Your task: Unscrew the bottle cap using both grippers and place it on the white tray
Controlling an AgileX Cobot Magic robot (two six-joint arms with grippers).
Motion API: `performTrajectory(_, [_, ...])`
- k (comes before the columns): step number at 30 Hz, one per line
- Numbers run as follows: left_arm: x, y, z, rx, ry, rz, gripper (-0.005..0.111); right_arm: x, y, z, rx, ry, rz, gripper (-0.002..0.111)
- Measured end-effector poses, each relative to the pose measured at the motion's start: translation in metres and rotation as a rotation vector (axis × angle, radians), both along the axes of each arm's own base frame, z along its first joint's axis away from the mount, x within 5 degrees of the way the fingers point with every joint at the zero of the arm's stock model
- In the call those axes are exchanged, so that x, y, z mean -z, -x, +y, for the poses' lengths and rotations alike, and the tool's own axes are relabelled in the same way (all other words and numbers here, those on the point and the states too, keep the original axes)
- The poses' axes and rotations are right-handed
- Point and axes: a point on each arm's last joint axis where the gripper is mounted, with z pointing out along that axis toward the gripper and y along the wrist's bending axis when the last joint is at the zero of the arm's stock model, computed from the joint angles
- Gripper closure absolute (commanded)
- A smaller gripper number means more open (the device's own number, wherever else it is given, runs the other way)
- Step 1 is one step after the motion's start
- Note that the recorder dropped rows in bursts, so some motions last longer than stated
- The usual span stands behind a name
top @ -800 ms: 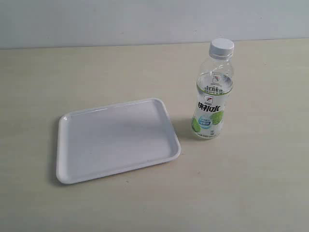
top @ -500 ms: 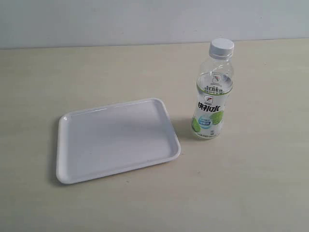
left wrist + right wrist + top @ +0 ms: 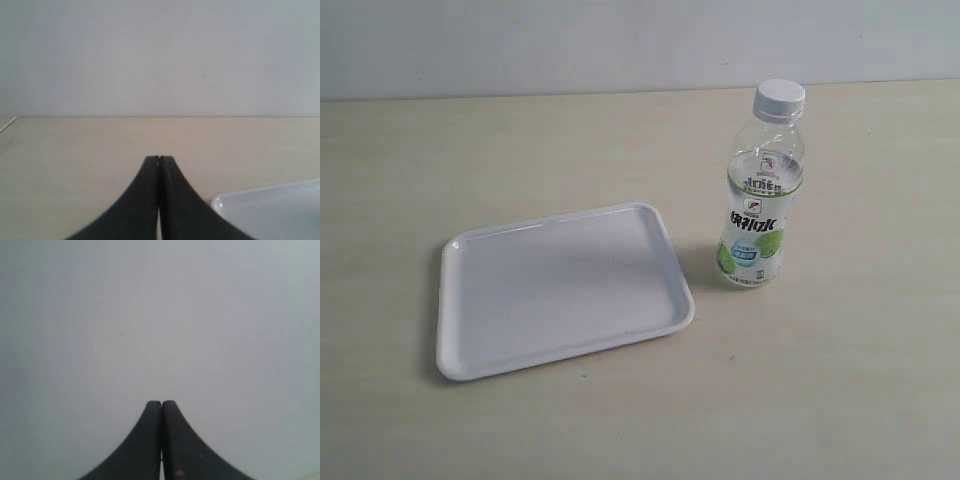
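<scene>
Tray (image 3: 560, 290): flat on the counter (image 3: 520, 150), apart from the bottle (image 3: 755, 210) to its right.
Bottle: upright, cap (image 3: 779, 97) on its neck.
Left pincer (image 3: 159, 159): clenched, empty, a tray corner near its tips.
Right pincer (image 3: 161, 403): clenched, empty, facing a blank wall (image 3: 160, 315).
Exterior view: the only one showing bottle and cap.

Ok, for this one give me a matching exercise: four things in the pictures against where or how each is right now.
1. small round white plastic screw cap
2. small clear plastic bottle with a green label
3. flat rectangular glossy white plastic tray
4. black left gripper

a. jaws shut, holding nothing
b. lying flat, nothing on it
c. standing upright beside the tray
d. screwed onto the bottle's neck

Pairs: 1-d, 2-c, 3-b, 4-a.
</scene>
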Motion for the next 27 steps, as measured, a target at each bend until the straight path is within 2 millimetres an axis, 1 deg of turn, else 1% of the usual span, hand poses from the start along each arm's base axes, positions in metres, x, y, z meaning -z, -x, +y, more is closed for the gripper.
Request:
performTrajectory(4, [0.000,0.000,0.000,0.000,0.000,0.000,0.107,0.000,-0.001,0.001,0.003,0.050,0.011,0.107])
performTrajectory(6, [0.000,0.000,0.000,0.000,0.000,0.000,0.107,0.004,-0.009,0.002,0.003,0.079,0.078,0.104])
performTrajectory(8, [0.000,0.000,0.000,0.000,0.000,0.000,0.107,0.011,-0.021,0.002,-0.002,0.119,0.190,0.102])
performTrajectory(9, [0.000,0.000,0.000,0.000,0.000,0.000,0.107,0.018,-0.031,0.003,-0.011,0.163,0.283,0.101])
performTrajectory(10, [0.000,0.000,0.000,0.000,0.000,0.000,0.107,0.021,-0.036,0.003,-0.019,0.182,0.324,0.101])
performTrajectory(13, [0.000,0.000,0.000,0.000,0.000,0.000,0.107,0.035,-0.060,0.007,-0.092,0.273,0.455,0.101])
performTrajectory(16, [0.000,0.000,0.000,0.000,0.000,0.000,0.107,0.059,-0.080,0.011,-0.185,0.319,0.629,0.101])
performTrajectory(18, [0.000,0.000,0.000,0.000,0.000,0.000,0.107,0.071,-0.095,0.016,-0.271,0.360,0.710,0.100])
performTrajectory(21, [0.000,0.000,0.000,0.000,0.000,0.000,0.107,0.092,-0.116,0.018,-0.360,0.369,0.837,0.086])
performTrajectory(24, [0.000,0.000,0.000,0.000,0.000,0.000,0.107,0.104,-0.129,0.019,-0.406,0.379,0.885,0.069])
performTrajectory(27, [0.000,0.000,0.000,0.000,0.000,0.000,0.107,0.116,-0.140,0.021,-0.456,0.386,0.914,0.059])
